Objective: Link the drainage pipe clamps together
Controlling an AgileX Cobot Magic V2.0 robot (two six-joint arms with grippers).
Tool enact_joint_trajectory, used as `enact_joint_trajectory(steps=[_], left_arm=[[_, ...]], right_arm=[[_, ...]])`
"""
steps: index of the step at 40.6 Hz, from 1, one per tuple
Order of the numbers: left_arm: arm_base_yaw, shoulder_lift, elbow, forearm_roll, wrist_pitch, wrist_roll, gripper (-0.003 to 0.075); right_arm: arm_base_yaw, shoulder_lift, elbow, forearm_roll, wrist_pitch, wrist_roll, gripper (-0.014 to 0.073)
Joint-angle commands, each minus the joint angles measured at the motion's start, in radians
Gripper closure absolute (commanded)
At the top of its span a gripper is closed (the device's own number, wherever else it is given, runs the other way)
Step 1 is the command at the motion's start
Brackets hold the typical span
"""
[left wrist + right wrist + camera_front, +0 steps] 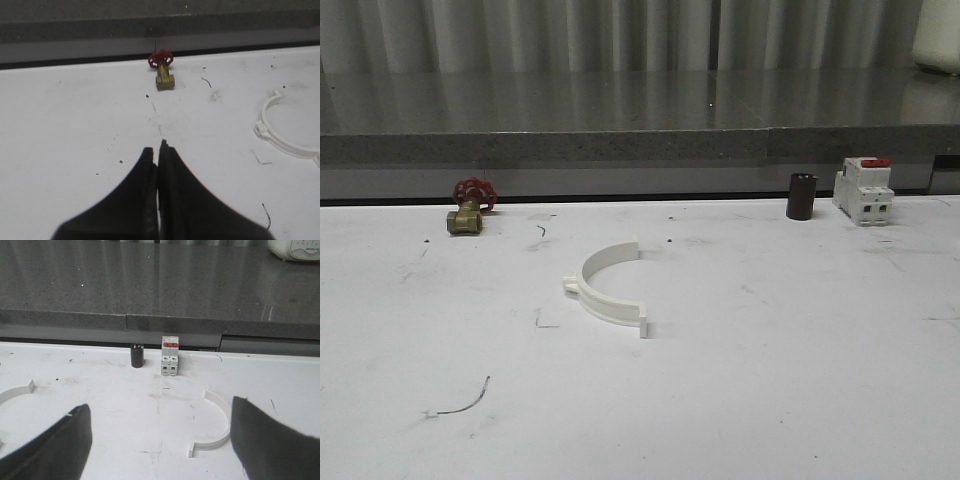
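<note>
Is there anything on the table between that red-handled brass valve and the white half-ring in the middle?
Nothing solid. In the front view, the stretch from the valve to the clamp half is bare white table, with only small dark scuff marks.

A white, scuffed counter (770,400) fills the foreground. Behind it runs a grey speckled stone ledge (620,110) with a glossy top. Pale vertical curtain folds (570,35) hang beyond.
</note>
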Motion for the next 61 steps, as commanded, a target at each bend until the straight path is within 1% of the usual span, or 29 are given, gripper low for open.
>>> enact_joint_trajectory(steps=[1, 8, 14, 45, 55, 61], left_arm=[[0.002, -0.121, 0.029, 0.014, -0.106, 0.004, 0.0741], [0.002, -0.303, 0.062, 0.047, -0.128, 0.004, 0.0741], [0.002, -0.37, 0.062, 0.099, -0.122, 0.004, 0.0741], [0.002, -0.373, 0.062, 0.099, -0.114, 0.004, 0.0741], [0.002, -0.373, 0.062, 0.099, -0.114, 0.004, 0.0741], [0.002, -0.373, 0.062, 0.099, -0.114, 0.004, 0.0741]], right_arm=[[-0.001, 0.014, -0.036, -0.009, -0.076, -0.006, 0.0004], [-0.001, 0.014, -0.036, -0.009, -0.076, -0.006, 0.0004], [-0.001, 0.014, -0.036, -0.009, -0.076, -0.006, 0.0004], [-0.001, 0.014, -0.036, -0.009, -0.076, -0.006, 0.0004], [-0.001, 0.014, -0.036, -0.003, -0.124, -0.006, 0.0004], [-0.001, 0.065, -0.075, 0.0, -0.079, -0.005, 0.0004]])
